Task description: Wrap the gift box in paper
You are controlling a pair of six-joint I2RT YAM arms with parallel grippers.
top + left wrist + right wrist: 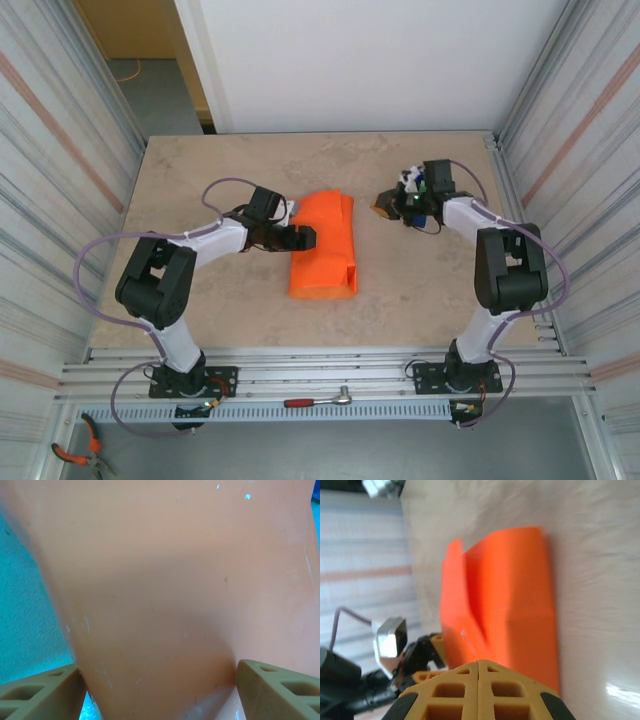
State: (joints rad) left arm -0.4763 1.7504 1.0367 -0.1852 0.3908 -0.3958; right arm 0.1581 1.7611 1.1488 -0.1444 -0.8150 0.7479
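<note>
Top view: the paper (322, 245) lies folded into a thick bundle at the middle of the tabletop (200, 170), and whatever it covers is hidden under the fold. Your left gripper (303, 238) touches the bundle's left edge about halfway along. Your right gripper (383, 208) sits off the far right corner, near the paper but apart from it. A red-handled ratchet (318, 400) lies on the rail between the arm bases, and orange-handled pliers (75, 455) lie at the near left corner, both well apart from the paper. Left wrist view: the paper is close to the lens, washed out and blurred. It runs down between the spread fingers (40, 692), but you cannot tell whether they squeeze it. Right wrist view: the fingers (450, 700) are pressed together tip to tip. The paper lies ahead of them with one flap raised, and the left gripper is at its left edge, partly cut off.
</note>
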